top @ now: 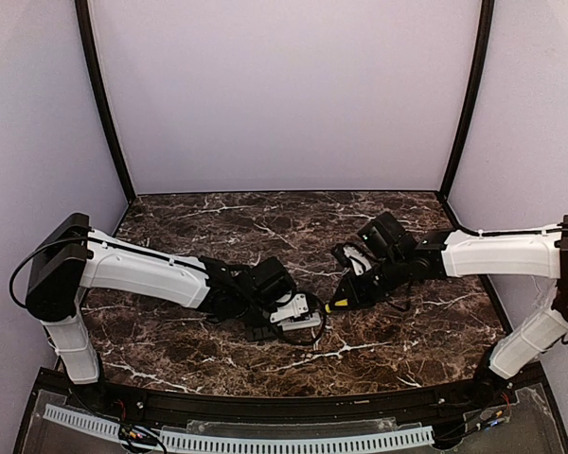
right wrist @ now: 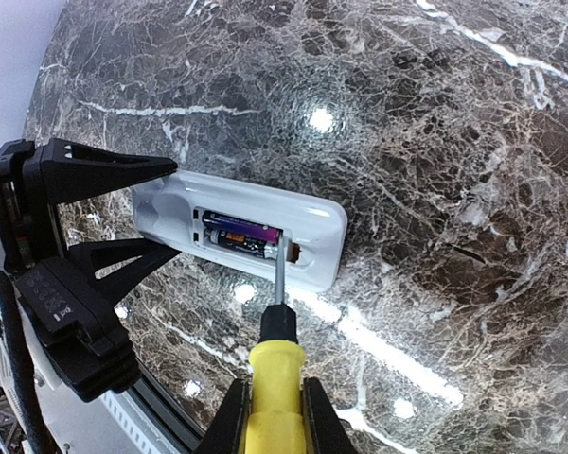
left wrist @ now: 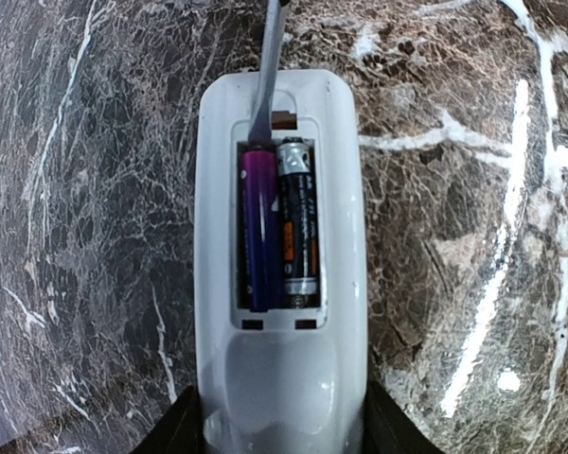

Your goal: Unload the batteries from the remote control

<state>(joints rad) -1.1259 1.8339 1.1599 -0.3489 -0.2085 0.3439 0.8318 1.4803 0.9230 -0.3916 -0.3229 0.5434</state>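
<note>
The white remote control point(left wrist: 279, 378) lies back-up on the marble, and my left gripper point(left wrist: 282, 430) is shut on its near end, one black finger on each side. Its compartment is uncovered and holds two batteries side by side: a purplish-blue one point(left wrist: 257, 232) and a black one with orange print point(left wrist: 300, 222). My right gripper point(right wrist: 275, 421) is shut on the yellow handle of a screwdriver point(right wrist: 276, 378). The metal shaft point(left wrist: 265, 76) reaches down to the compartment's far end, with its tip at the end of the purplish-blue battery point(right wrist: 251, 230). In the top view both grippers meet mid-table point(top: 322, 307).
The dark marble tabletop point(top: 265, 222) is bounded by pale walls at the back and sides, with black frame posts point(top: 104, 104) in the corners. A black rail and a white slotted strip point(top: 265, 440) run along the near edge by the arm bases.
</note>
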